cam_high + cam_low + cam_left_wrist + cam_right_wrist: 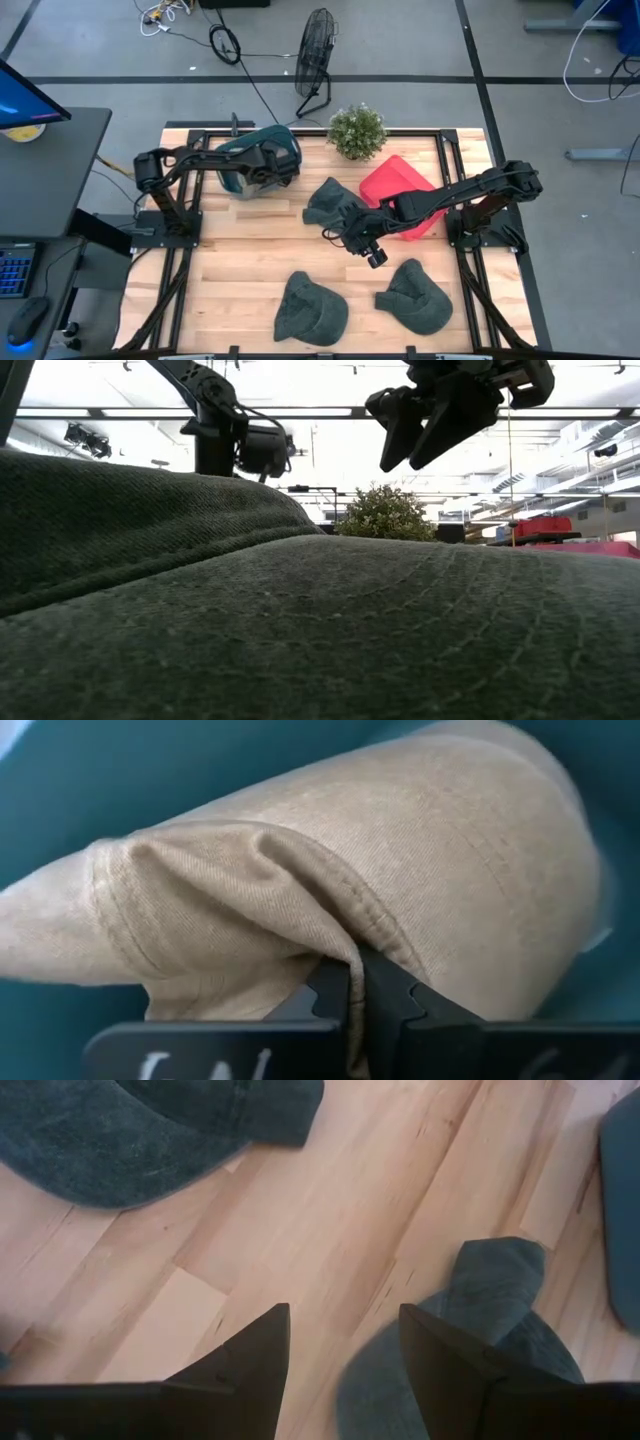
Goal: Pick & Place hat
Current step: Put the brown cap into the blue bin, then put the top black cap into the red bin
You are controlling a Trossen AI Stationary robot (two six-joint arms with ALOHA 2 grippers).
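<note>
My left gripper [357, 1005] reaches into a teal bin [262, 160] at the table's far left and is shut on a tan hat [330, 870] inside it. Three dark green hats lie on the wooden table: a crumpled one [330, 205] at the middle, one [310, 305] at the near middle and one [415, 295] at the near right. My right gripper [366, 247] hangs open and empty above the table, between the crumpled hat [480, 1330] and the near hats. It also shows open in the low view [425, 430]. My left gripper pinches a raised, stitched fold of the tan hat's cloth [350, 935] between its two shut fingers. The hat bulges on both sides of the fold, against the bin's teal wall [150, 770]. Whether the hat is lifted I cannot tell.
A red bin [405, 195] lies at the far right under my right arm. A potted plant [357, 130] stands at the far edge. A hat [320, 620] fills the low view's foreground. Bare wood [330, 1210] and part of the crumpled hat lie under my right gripper.
</note>
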